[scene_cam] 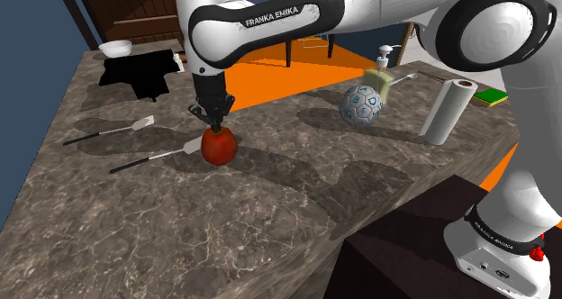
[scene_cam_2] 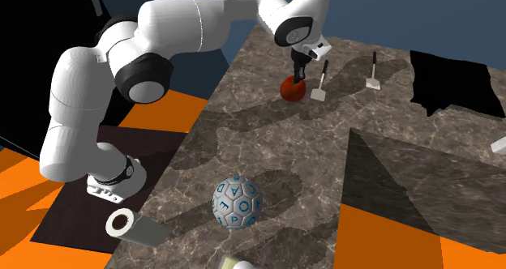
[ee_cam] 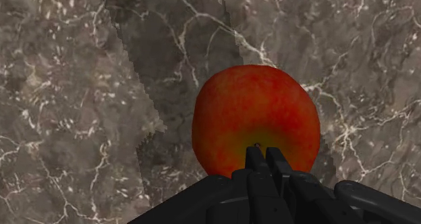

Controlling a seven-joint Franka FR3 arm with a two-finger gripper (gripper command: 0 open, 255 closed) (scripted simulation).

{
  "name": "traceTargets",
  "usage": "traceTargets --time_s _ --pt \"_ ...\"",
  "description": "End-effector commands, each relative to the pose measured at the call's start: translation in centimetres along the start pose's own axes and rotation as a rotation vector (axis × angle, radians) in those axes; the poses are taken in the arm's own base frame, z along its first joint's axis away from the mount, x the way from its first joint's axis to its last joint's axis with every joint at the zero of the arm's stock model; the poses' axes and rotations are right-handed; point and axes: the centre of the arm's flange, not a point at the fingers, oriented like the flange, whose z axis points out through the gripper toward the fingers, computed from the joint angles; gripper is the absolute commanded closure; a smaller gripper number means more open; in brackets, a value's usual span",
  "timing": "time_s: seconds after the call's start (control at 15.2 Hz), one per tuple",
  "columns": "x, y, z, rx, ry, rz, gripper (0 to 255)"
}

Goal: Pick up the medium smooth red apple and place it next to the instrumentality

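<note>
red apple (scene_cam: 218,146) (scene_cam_2: 293,89) (ee_cam: 256,115) with a yellowish patch near its top is being seen resting on the dark marbled counter (scene_cam: 270,234). black gripper (scene_cam: 215,122) (scene_cam_2: 299,74) (ee_cam: 264,154) is being held straight above the apple, pointing down at its top. in the wrist view the two fingers (ee_cam: 255,165) are being held nearly closed with a narrow gap, their tips just over the apple's stem hollow. whether the tips are touching the skin cannot be told. nothing is being clasped between them.

a utensil with a white head (scene_cam: 194,145) (scene_cam_2: 321,89) is being shown just beside the apple, on the shoulder view's left of it. a second such utensil (scene_cam: 142,123) (scene_cam_2: 373,77) is lying further from the apple on the same side. a patterned ball (scene_cam: 360,104) (scene_cam_2: 236,202) is being seen well apart from the apple, toward the stand, and a paper towel roll (scene_cam: 448,111) is standing even further from the apple, beyond the ball.
</note>
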Motion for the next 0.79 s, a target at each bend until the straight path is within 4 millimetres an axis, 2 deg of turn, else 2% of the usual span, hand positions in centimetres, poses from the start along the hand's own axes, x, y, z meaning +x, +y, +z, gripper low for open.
traceTargets --time_s 0.0,0.4,0.46,0.73 --pt "-0.04 0.13 0.39 0.001 0.001 0.000 255" --pt "-0.04 0.13 0.39 0.001 0.001 0.000 255" --pt "-0.04 0.12 0.39 0.001 0.001 0.000 0" --pt "-0.04 0.13 0.39 0.001 0.001 0.000 0"
